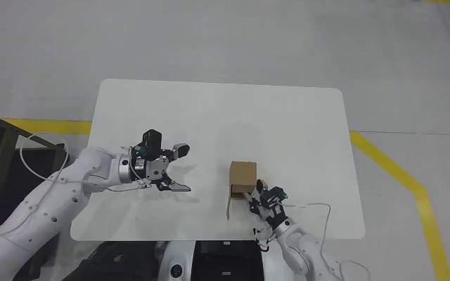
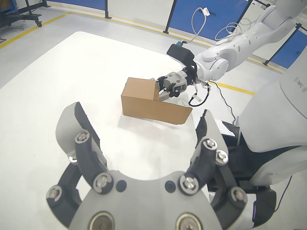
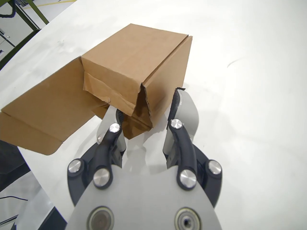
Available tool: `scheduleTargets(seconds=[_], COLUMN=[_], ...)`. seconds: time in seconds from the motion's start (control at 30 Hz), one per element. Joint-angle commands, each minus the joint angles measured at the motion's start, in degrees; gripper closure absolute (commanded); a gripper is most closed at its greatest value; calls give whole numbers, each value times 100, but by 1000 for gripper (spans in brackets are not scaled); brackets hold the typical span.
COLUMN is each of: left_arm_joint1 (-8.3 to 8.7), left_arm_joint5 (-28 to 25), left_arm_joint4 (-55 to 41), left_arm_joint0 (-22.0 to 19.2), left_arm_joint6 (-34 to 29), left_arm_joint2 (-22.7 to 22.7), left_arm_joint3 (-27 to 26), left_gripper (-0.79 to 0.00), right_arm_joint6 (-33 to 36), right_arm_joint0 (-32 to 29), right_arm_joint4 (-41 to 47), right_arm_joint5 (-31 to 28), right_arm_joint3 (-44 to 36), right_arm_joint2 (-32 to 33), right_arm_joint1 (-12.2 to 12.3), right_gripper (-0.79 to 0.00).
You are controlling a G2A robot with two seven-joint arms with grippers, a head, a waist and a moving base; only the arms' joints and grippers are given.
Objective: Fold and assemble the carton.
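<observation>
Seeing my left gripper (image 1: 181, 168) well left of the carton (image 1: 242, 177), fingers apart, I judge the carton squared up but its near end unclosed, right gripper (image 3: 148, 106) there, fingers apart astride a small flap.

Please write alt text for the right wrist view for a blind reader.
A brown carton lies on a white table, one long flap sticking out. The right gripper, open, straddles the folded flaps at its near end.
</observation>
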Motion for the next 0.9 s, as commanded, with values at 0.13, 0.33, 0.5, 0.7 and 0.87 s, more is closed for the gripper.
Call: scheduleTargets(seconds=[0.13,0.33,0.5,0.7,0.87], left_arm_joint1=[0,-1,-3,-6,-10], left_arm_joint5=[0,0,0,0,0], left_arm_joint4=[-39,-61,-82,-111,-137], left_arm_joint0=[36,52,63,75,82], left_arm_joint6=[-38,-91,-137,-163,-208], left_arm_joint2=[-56,-92,-114,-145,-153], left_arm_joint3=[10,-40,-58,-50,-50], left_gripper=[-785,-785,-785,-785,-785], right_arm_joint6=[-75,-28,-8,-44,-82], right_arm_joint0=[202,368,433,376,254], right_arm_joint4=[136,151,197,220,232], right_arm_joint5=[76,50,-41,-146,-250], right_arm_joint3=[183,232,219,106,-119], right_arm_joint2=[-51,-96,-123,-107,-34], right_arm_joint1=[-62,-103,-127,-130,-110], right_gripper=[-259,-166,0,0,-89])
